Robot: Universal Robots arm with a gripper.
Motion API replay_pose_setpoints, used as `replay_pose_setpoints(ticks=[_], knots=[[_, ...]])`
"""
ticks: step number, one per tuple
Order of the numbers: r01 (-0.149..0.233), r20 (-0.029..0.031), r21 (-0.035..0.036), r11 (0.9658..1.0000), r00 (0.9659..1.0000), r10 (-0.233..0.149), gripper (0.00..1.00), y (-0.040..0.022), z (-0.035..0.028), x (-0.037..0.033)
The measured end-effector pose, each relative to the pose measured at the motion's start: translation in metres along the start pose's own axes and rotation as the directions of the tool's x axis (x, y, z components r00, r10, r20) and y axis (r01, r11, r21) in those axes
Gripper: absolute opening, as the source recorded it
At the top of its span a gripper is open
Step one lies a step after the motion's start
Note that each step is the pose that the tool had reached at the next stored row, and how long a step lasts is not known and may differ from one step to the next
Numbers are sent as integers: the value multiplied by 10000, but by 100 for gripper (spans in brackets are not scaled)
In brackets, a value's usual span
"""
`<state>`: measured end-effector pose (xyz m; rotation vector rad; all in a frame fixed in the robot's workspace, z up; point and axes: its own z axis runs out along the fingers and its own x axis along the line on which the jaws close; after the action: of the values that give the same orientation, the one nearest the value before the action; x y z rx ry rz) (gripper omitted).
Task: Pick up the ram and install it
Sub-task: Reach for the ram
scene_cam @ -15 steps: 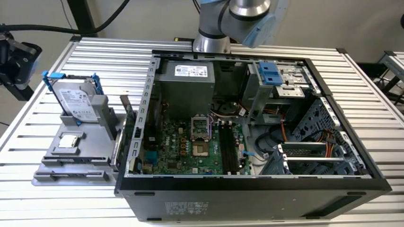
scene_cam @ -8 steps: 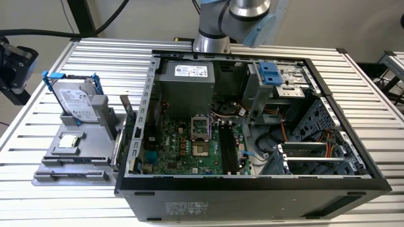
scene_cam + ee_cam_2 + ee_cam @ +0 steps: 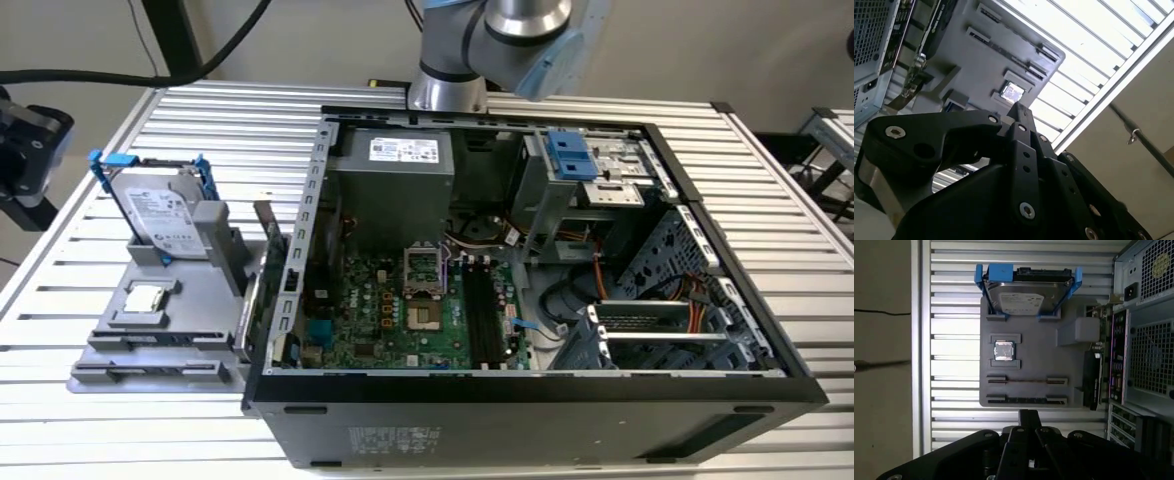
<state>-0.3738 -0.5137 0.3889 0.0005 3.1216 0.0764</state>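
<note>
The tabletop (image 3: pixel 200 110) carries one open computer case (image 3: pixel 534 392) across its middle. One grey holder (image 3: pixel 207 300) lies toward the edge at the exterior view's left, just beside the case. Bare slats border the holder's other sides. The gripper (image 3: pixel 1028 416) hangs clear of the holder. I read its jaws as closed tip to tip, gripping nothing. The ram (image 3: pixel 1026 381) stands on edge in the holder, next to one processor chip (image 3: pixel 1004 350). One hard drive (image 3: pixel 1024 295) occupies the holder's far end.
</note>
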Motion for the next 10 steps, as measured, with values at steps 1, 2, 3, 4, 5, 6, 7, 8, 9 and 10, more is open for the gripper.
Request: replay_pose_setpoints(ticks=[1,2,3,4,5,6,7,8,9,10], knots=[[11,-1,0,10000,10000,-11,0,-10,0,0],[22,-2,0,10000,10000,-22,0,-17,0,0],[33,-2,0,10000,10000,-33,0,-24,0,0],[46,-3,0,10000,10000,-46,0,-30,0,0],[58,-4,0,10000,10000,-58,0,-32,0,0],[58,-3,0,10000,10000,-58,0,-31,0,0],[56,-3,-1,10000,10000,-56,0,-32,0,0],[56,0,0,10000,10000,-56,0,-32,0,-1],[56,1,-1,10000,10000,-56,0,-32,0,-1],[56,2,-1,10000,10000,-56,0,-32,0,-1]])
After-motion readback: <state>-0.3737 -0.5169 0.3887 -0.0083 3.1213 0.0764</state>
